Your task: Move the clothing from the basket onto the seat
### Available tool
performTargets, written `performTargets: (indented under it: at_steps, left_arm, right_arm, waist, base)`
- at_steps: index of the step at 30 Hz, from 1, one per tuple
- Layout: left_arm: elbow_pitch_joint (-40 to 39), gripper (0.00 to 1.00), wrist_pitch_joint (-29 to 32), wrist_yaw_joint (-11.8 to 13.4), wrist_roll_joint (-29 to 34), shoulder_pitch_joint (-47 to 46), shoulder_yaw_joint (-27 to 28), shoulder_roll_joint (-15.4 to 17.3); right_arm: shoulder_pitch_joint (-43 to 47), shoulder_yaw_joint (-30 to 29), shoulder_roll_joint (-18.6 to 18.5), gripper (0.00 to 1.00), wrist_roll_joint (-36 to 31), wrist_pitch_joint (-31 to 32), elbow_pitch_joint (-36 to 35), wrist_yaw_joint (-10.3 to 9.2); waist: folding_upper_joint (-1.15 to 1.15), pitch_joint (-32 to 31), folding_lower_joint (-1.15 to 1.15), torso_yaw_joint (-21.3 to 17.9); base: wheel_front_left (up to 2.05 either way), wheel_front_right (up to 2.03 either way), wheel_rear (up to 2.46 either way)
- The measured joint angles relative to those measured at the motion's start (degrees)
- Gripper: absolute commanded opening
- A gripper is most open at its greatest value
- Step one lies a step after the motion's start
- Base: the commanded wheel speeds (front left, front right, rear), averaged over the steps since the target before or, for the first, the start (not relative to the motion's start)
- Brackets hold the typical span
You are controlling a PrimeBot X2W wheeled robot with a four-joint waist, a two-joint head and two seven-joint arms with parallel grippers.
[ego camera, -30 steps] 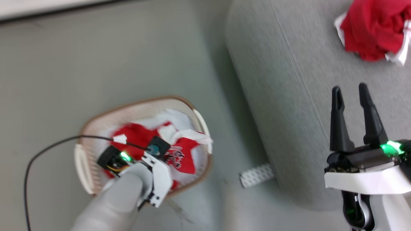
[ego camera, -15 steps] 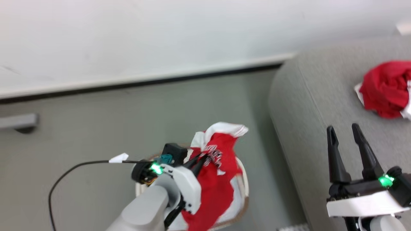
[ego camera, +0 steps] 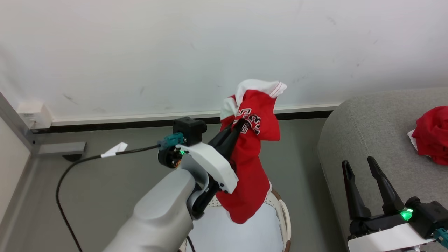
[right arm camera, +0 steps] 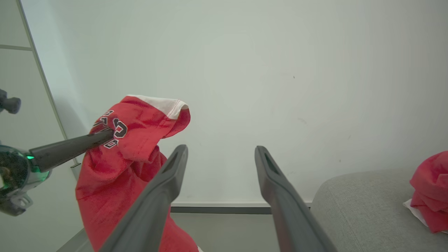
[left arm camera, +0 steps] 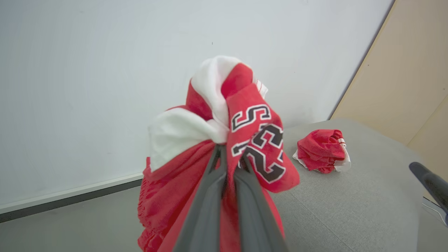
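Red garment (ego camera: 432, 134) on seat (ego camera: 367, 140), basket (ego camera: 285, 217) on floor (ego camera: 115, 182)

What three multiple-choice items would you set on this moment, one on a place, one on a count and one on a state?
1. Where does the loose red garment lie?
A. on a table
B. on the sofa
C. on a shelf

2. How many red garments show in the head view?
A. two
B. four
C. five

3. How does the left gripper stand?
A. open and empty
B. shut on the numbered red garment
C. shut on a towel

Right letters:
1 B: it sits crumpled on the grey upholstery.
2 A: one is held up in the air and one lies on the sofa.
3 B: the two dark fingers pinch the cloth at the printed numbers, and the rest hangs below them.
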Motion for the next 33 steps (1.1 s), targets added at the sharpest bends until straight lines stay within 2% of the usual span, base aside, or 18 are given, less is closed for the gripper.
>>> performTargets:
  at_steps: [3,8,20,27,33]
  left_arm:
    - [-2.45,0.00,-0.01,0.09,-0.36,-1.38,0.85,0.31]
    - [-6.43,0.00,0.16,1.70,-0.30,-2.69,1.69,1.91]
    - [-13.26,0.00,1.57,4.15,-0.96,-1.18,1.98,3.57]
    - [-14.89,0.00,1.66,4.77,-1.27,-0.62,2.00,3.92]
    - [-15.61,0.00,2.23,4.78,-1.42,-0.65,1.41,3.70]
  right_arm:
    - [0.01,0.46,0.00,1.00,0.13,0.00,0.31,0.00]
    - [0.41,1.14,0.02,1.00,0.64,-0.01,0.69,0.00]
    - [0.40,4.33,-1.00,1.00,1.19,-0.01,1.37,0.00]
    - [-0.90,11.62,-2.49,1.00,1.49,-0.01,2.35,0.00]
    - [-5.06,20.62,-2.92,1.00,2.68,-0.01,5.84,0.00]
  waist:
    - [0.00,-0.48,0.00,0.14]
    - [0.00,-1.10,0.01,0.22]
    - [0.00,-0.81,0.01,0.14]
    - [0.00,-0.90,0.01,0.42]
    - [0.00,-1.01,0.01,1.58]
  base:
    - [0.00,0.00,0.00]
    - [0.00,0.00,0.00]
    - [0.00,0.00,0.00]
    - [0.00,0.00,0.00]
    - [0.00,0.00,0.00]
